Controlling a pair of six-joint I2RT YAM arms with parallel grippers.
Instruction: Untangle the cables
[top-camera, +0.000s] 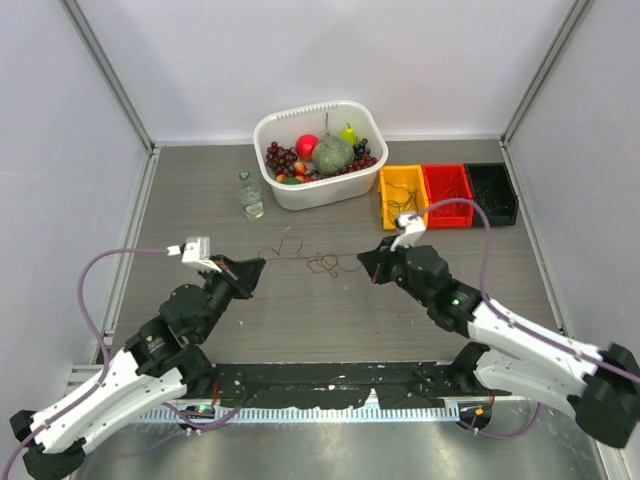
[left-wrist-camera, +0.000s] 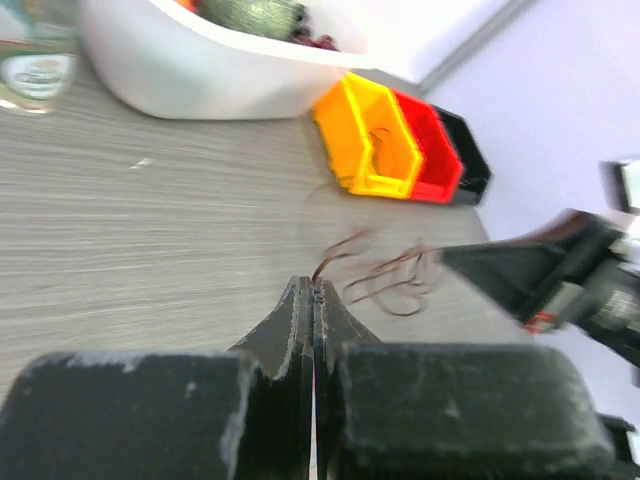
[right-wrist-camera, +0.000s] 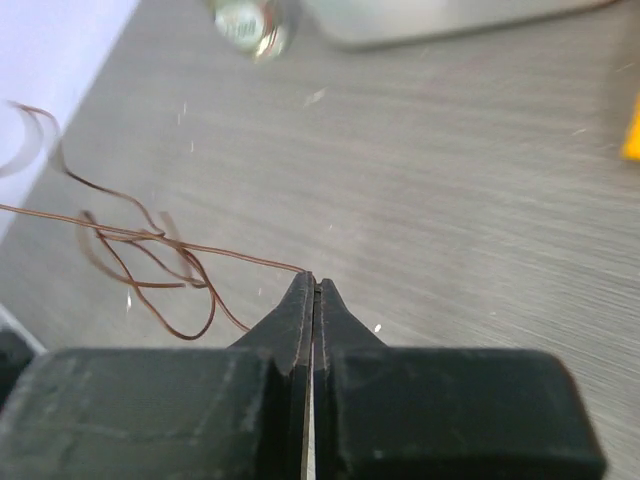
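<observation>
The cables (top-camera: 322, 263) are a small tangle of hair-thin reddish-brown wire held up in the air above mid-table, with one strand looping away toward the back. My left gripper (top-camera: 262, 266) sits at the tangle's left end. In the left wrist view its jaws (left-wrist-camera: 316, 288) are pressed together with a strand of the cables (left-wrist-camera: 395, 285) coming out of the tips. My right gripper (top-camera: 363, 262) is at the right end of the tangle. In its wrist view the jaws (right-wrist-camera: 314, 281) are shut too, and a taut strand of the cables (right-wrist-camera: 150, 245) runs straight into the tips.
A white tub (top-camera: 283, 187) of fruit stands at the back centre, with a small clear bottle (top-camera: 251, 195) to its left. To its right sit a yellow bin (top-camera: 402, 195), a red bin (top-camera: 447, 192) and a black bin (top-camera: 492, 192). Side walls enclose the table.
</observation>
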